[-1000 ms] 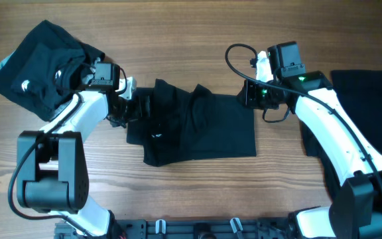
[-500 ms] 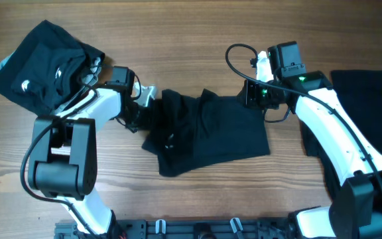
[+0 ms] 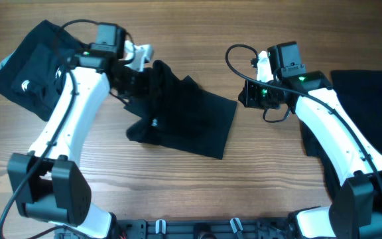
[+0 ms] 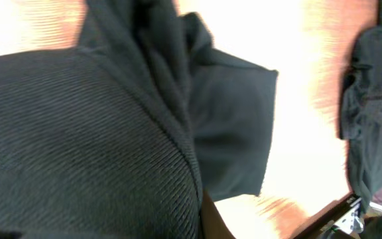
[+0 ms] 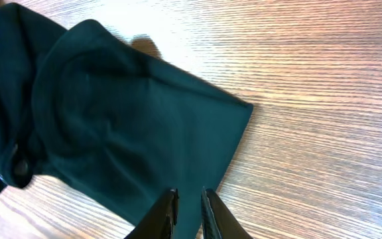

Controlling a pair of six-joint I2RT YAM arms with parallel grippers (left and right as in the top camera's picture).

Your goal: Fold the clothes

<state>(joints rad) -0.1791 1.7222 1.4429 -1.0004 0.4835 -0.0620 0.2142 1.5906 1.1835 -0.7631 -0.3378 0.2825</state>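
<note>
Black T-shirt (image 3: 184, 119) lies in the middle of the wooden table (image 3: 197, 199). Its right side is flat, but its upper left part is gathered and raised, because my left gripper (image 3: 141, 72) is closed on a bunch of the cloth there; I think this grip is for pulling the shirt straight before any fold. My right gripper (image 5: 188, 211) hovers near the shirt's right corner with its fingers almost together and nothing between them, while a heap (image 3: 28, 66) of other black clothes sits at the far left.
</note>
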